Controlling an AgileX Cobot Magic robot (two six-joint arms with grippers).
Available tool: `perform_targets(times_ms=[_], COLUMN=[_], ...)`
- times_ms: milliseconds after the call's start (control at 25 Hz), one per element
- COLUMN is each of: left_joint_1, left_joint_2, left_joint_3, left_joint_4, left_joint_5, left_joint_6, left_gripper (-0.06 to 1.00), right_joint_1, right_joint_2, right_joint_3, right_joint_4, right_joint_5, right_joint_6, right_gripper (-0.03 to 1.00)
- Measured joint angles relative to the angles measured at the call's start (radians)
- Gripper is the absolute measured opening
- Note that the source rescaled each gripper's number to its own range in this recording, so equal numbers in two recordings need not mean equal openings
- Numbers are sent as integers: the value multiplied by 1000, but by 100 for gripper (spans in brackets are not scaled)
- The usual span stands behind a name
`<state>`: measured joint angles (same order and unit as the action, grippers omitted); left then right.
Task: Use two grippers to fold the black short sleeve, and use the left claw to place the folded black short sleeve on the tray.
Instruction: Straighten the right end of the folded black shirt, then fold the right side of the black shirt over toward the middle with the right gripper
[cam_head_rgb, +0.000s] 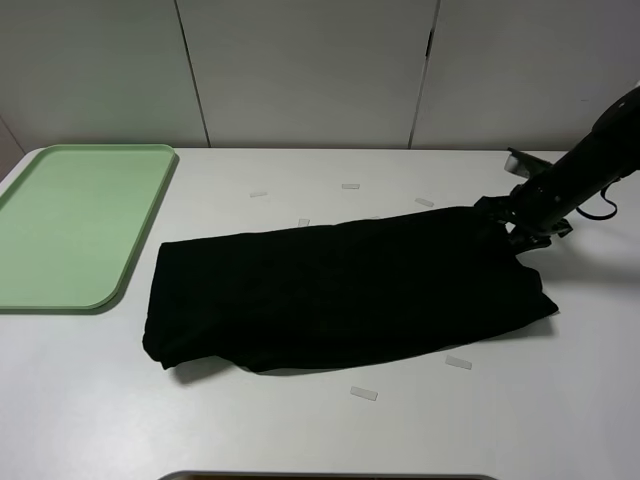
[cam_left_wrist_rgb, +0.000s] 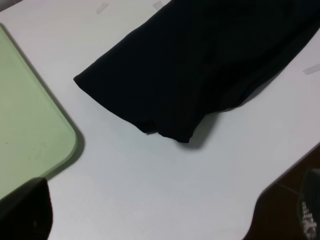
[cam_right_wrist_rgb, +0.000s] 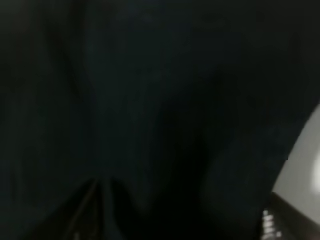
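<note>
The shirt (cam_head_rgb: 340, 290) lies mid-tabletop (cam_head_rgb: 300, 430) as a long band. It looks doubled, so I judge one lengthwise fold done. Its straight end is near the tray (cam_head_rgb: 60, 230) but apart from it.

What is left, as I read it, is at least one fold across to shorten the band. After that my left tool carries it to the tray, which holds nothing yet.

My right tool (cam_head_rgb: 515, 228) is down at the far right corner of the shirt. Its wrist view is filled with dark cloth, but it is still open and does not pinch the cloth yet. My left tool (cam_left_wrist_rgb: 160, 200) hangs wide and empty above the tabletop by the shirt's tray-side end.

Small tape strips (cam_head_rgb: 363, 393) dot the tabletop around the shirt. They lie flat and block nothing, and nothing stands between shirt and tray.
</note>
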<state>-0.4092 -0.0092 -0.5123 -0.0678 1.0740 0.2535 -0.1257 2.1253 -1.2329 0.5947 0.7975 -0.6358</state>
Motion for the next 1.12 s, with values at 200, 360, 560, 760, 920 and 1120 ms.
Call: perform_targets(times_ms=[200, 360, 560, 760, 920, 1120], left_joint_1=[0, 0, 0, 0, 0, 0], left_joint_2=[0, 0, 0, 0, 0, 0], left_joint_3=[0, 0, 1, 1, 1, 1], left_joint_4=[0, 0, 0, 0, 0, 0], left_joint_5=[0, 0, 0, 0, 0, 0], left_joint_6=[0, 0, 0, 0, 0, 0], left_gripper=[98, 98, 98, 98, 98, 98], right_joint_1=[43, 55, 78, 124, 162, 239], right_joint_2=[6, 9, -1, -51, -119, -164], right_joint_3=[1, 1, 0, 2, 4, 4], right_joint_4=[5, -27, -220, -565, -756, -816], right_joint_5=[2, -23, -66, -96, -109, -50], right_joint_6=[10, 47, 236, 514, 723, 852], right_gripper=[46, 11, 4, 4, 4, 4])
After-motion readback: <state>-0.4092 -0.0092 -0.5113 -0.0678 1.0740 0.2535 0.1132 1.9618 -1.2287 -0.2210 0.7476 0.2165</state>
